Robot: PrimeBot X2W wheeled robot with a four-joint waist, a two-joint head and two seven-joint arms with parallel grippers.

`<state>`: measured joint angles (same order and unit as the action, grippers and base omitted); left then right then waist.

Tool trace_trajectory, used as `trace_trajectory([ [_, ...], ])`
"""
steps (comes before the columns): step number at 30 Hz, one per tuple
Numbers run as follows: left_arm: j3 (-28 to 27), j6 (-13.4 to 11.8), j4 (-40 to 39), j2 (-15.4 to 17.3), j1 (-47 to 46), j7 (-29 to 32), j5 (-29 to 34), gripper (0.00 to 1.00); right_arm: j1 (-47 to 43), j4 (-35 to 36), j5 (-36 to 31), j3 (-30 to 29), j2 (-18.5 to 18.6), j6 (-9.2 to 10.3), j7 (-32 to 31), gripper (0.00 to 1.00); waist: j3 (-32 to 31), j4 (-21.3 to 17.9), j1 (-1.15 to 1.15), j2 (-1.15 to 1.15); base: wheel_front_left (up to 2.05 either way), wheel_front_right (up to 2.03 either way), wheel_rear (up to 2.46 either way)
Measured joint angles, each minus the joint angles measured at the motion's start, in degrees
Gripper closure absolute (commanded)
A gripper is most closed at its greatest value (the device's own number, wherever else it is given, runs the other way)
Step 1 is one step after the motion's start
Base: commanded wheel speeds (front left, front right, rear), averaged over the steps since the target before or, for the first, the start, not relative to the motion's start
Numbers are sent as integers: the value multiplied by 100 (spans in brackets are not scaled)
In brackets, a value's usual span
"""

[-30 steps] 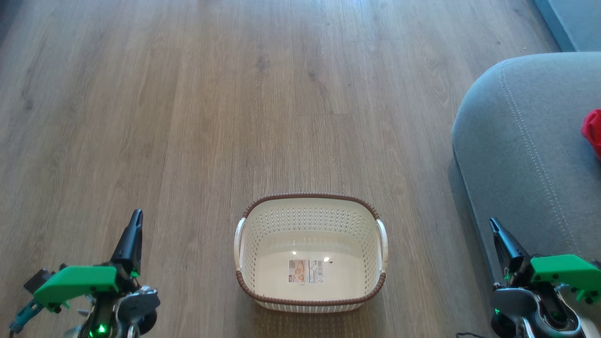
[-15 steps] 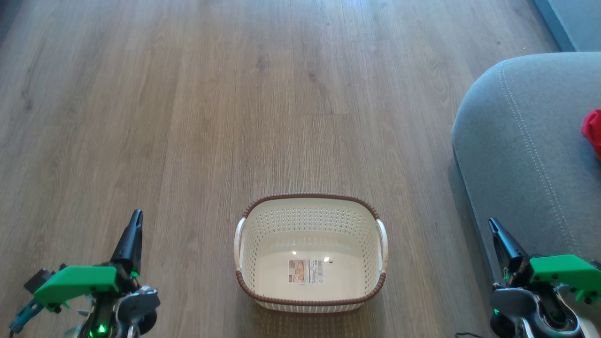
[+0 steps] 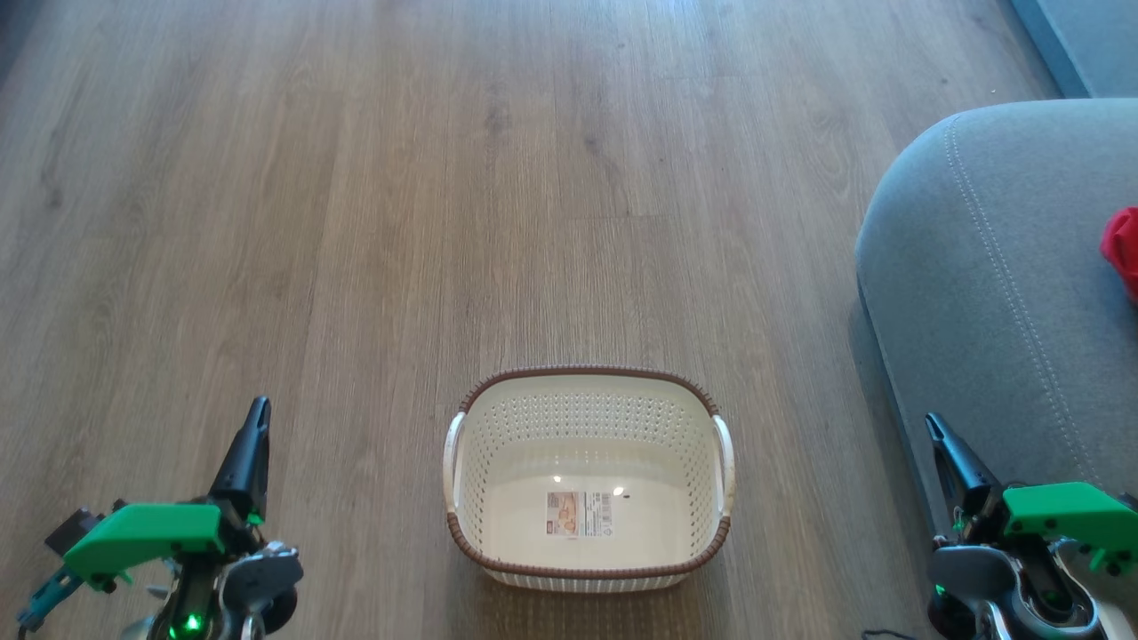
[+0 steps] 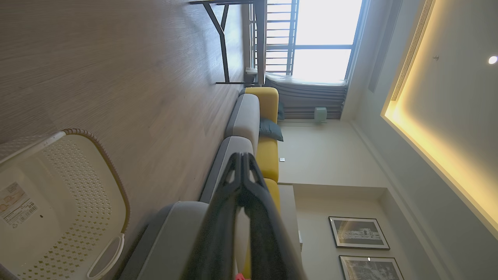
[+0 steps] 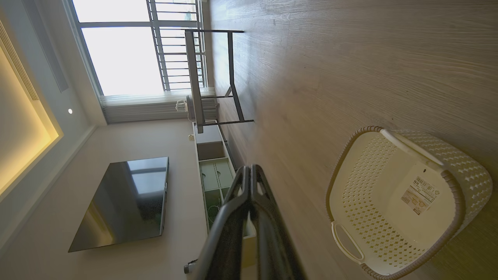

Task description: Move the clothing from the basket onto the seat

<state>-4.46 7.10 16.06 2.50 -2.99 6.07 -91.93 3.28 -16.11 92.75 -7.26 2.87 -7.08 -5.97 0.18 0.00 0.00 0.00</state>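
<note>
Nearest the robot are two grippers. The left gripper (image 3: 259,411) sits at the lower left with its dark fingers pressed together, holding nothing and touching nothing. The right gripper (image 3: 931,423) sits at the lower right, also pressed together and holding nothing, its tip over the near edge of the seat (image 3: 978,267). Between them, a little farther out, one basket (image 3: 587,371) stands upright on the wooden floor (image 3: 356,222). It has two side handles, and its bare bottom shows one label sticker (image 3: 580,514). To the right of the basket and apart from it is the one grey seat. On the seat, at the picture's right edge, lies one red piece of the clothing (image 3: 1123,249), cut off by the frame and well away from both grippers. Beyond the basket the floor runs on.
</note>
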Motion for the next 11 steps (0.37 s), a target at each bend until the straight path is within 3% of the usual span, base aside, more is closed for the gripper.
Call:
trace_trajectory([
  [11, 0, 0, -1, 0, 0, 0, 0, 100, 0, 0, 0, -2, -2, 0, 0, 100, 0, 0, 0, 0, 0, 0, 0],
])
